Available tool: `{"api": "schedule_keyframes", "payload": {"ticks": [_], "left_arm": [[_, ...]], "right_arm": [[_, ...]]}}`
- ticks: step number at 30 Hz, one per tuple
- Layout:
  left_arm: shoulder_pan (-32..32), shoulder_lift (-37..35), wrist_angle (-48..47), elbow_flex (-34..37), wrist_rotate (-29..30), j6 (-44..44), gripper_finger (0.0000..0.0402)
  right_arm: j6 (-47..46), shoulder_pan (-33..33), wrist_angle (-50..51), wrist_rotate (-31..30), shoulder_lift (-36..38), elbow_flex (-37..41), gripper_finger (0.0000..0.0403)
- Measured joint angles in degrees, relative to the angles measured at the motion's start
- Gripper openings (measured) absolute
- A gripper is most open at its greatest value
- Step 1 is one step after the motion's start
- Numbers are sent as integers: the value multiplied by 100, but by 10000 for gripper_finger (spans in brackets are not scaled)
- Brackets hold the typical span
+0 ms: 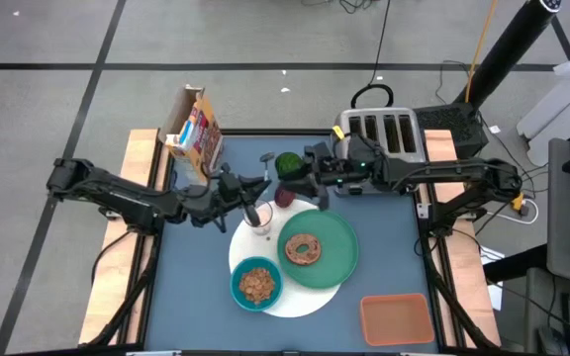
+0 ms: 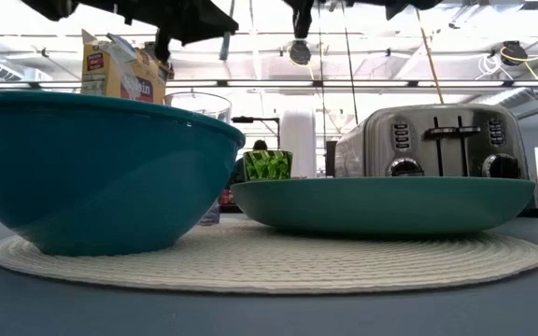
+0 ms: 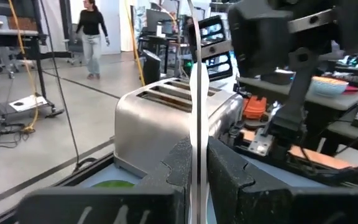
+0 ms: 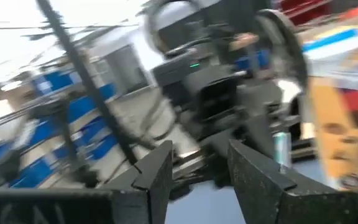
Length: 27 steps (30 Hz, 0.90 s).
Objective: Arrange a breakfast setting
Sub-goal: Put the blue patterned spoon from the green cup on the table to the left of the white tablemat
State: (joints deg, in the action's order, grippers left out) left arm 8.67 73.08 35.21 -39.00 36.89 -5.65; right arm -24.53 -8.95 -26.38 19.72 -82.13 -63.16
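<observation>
The white disc [image 1: 287,297] carries the green plate [image 1: 336,259] with the bagel [image 1: 303,249], the teal bowl [image 1: 257,285] and the clear glass [image 1: 258,218]. The dark-red fruit [image 1: 283,196] lies on the table at the plate's far edge. My left gripper [image 1: 240,188] hovers above the glass and is shut on the spoon [image 3: 197,93]. My right gripper [image 1: 311,176] is open and empty [image 4: 197,168], above the table by the fruit and a green cup [image 1: 288,163]. My left gripper pinches the spoon's thin handle [image 3: 198,163] between its two fingers [image 3: 229,177]. The spoon shows edge-on and sticks out well beyond the fingertips. It is lifted clear of the table and of the glass.
A toaster [image 1: 384,133] stands at the far right behind my right gripper. A cereal box [image 1: 194,133] stands at the far left. An orange tray [image 1: 396,318] lies at the near right. A person walks in the room far behind the toaster [image 3: 92,37].
</observation>
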Motion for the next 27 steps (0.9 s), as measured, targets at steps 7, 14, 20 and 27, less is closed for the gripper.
{"api": "schedule_keyframes", "payload": {"ticks": [7, 14, 20, 27], "left_arm": [[523, -1101, -1971, 0, -3, -1566, 37], [1640, -1990, -3985, 0, 15, -3952, 37], [2783, -1832, -4296, 0, 648, -5260, 37], [3716, -1307, -4688, 0, 1454, -6828, 37]], "right_arm": [[14, 6, 702, 952, 465, -1, 146], [28, 70, 1637, 1041, 683, -2, 143], [346, 185, 1630, 1039, 683, 8, 143], [437, 288, 1645, 1036, 682, 55, 143]]}}
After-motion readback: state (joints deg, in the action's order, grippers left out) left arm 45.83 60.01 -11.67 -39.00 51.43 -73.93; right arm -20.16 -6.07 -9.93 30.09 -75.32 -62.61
